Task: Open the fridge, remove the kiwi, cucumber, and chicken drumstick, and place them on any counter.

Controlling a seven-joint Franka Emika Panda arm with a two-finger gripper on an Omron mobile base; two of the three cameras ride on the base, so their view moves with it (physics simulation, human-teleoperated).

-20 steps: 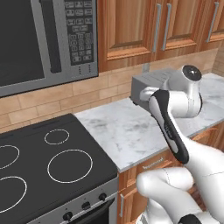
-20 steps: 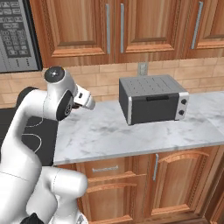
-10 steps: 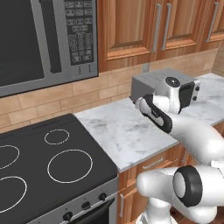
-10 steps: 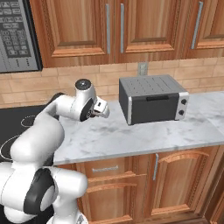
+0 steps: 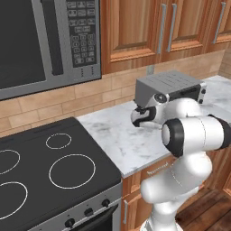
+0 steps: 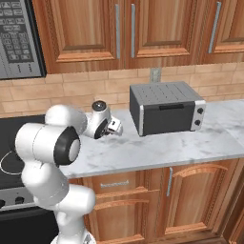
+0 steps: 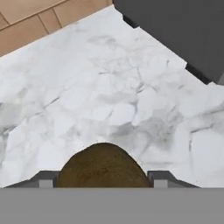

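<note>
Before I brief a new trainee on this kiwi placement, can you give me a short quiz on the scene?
1. True or false: the kiwi sits between the jaws above the counter.
2. What appliance stands on the counter to the arm's right?
A) toaster oven
B) kettle
C) blender
3. Fill in: left of the counter is the black ____.

Key:
1. true
2. A, the toaster oven
3. stove top

Kiwi [image 7: 104, 166] lower half cut off
</note>
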